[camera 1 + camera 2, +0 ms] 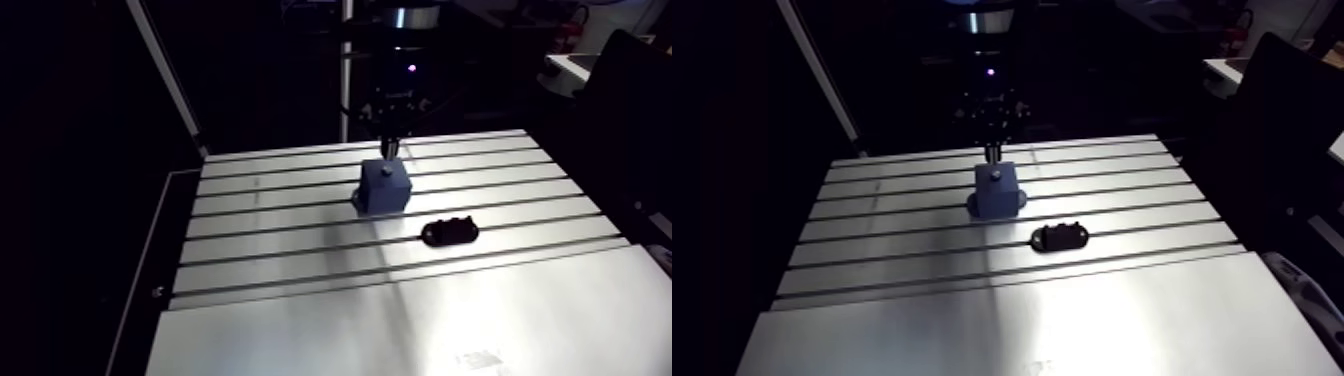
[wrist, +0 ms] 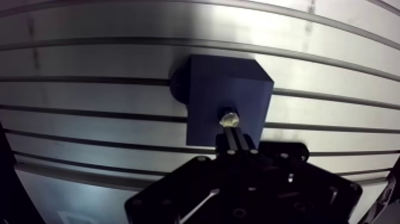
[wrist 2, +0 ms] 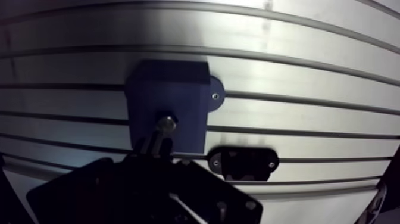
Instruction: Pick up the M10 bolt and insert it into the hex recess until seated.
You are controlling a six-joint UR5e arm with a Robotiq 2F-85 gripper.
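Pick-up is done: the gripper (image 2: 233, 138) has its fingers narrow, clamped on the M10 bolt (image 2: 229, 119), whose tip meets the top face of the blue block (image 2: 208, 89) just ahead of the fingertips. Seating is unconfirmed, since the bolt covers the hex recess. Probably left: press down, release. A black holder (image 3: 243, 162) lies beside the gripper on the table (image 2: 89, 59), apart from the block and not obstructing.
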